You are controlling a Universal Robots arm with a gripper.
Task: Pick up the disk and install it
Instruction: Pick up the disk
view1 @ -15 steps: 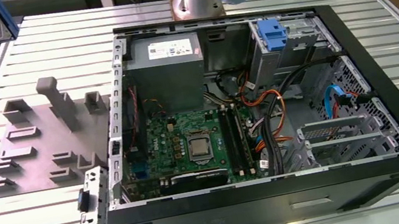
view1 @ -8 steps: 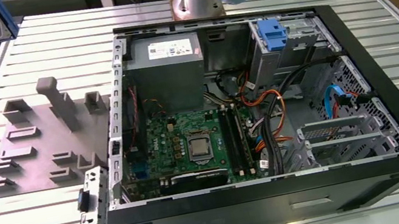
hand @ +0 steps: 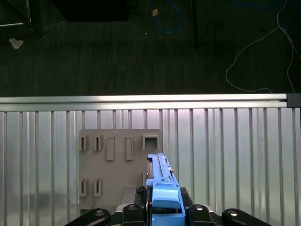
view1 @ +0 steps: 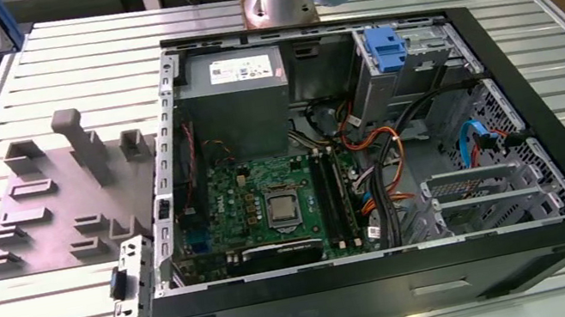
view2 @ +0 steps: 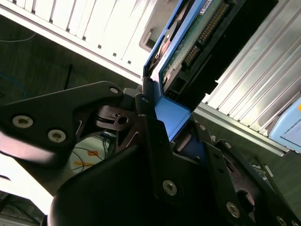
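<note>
slatted table [hand: 235, 150] beneath disk [hand: 161, 181] in jaws

You see the gripper [hand: 162, 214] clamped on the disk [hand: 159, 170], black links pressing in from both sides. The disk stands on edge, its blue bracket [hand: 165, 197] running along the edge nearest the camera. Behind it a grey fixture plate [hand: 117, 165] with rectangular slots lies flat on the ribbed aluminium table [hand: 235, 150]. Past the table's edge rail you see dark floor [hand: 103, 61], with a blue cable [hand: 165, 19] and a thin white cable [hand: 254, 61] lying loose on it.
</note>
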